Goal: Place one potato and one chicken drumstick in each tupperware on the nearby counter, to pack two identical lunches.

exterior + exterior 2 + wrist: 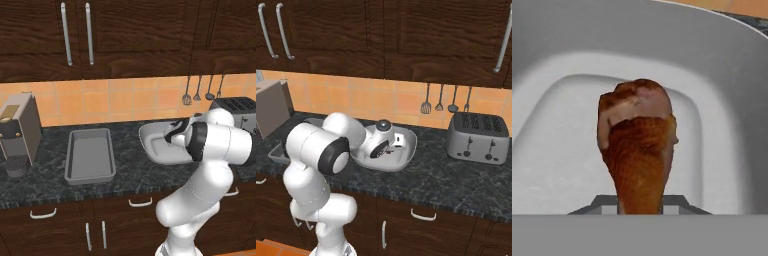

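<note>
My gripper is shut on a chicken drumstick, orange-brown, with its plump end pointing away from the hand. The drumstick hangs just above the floor of the white oval tupperware. From the base views, my hand reaches down into that white dish on the dark stone counter. The grey rectangular tupperware lies to its left with nothing in it. Any potato is out of view.
A grey coffee machine stands at the counter's left end. A silver toaster sits to the right of the dish, with utensils hanging on the tiled wall behind. Dark wall cabinets run overhead.
</note>
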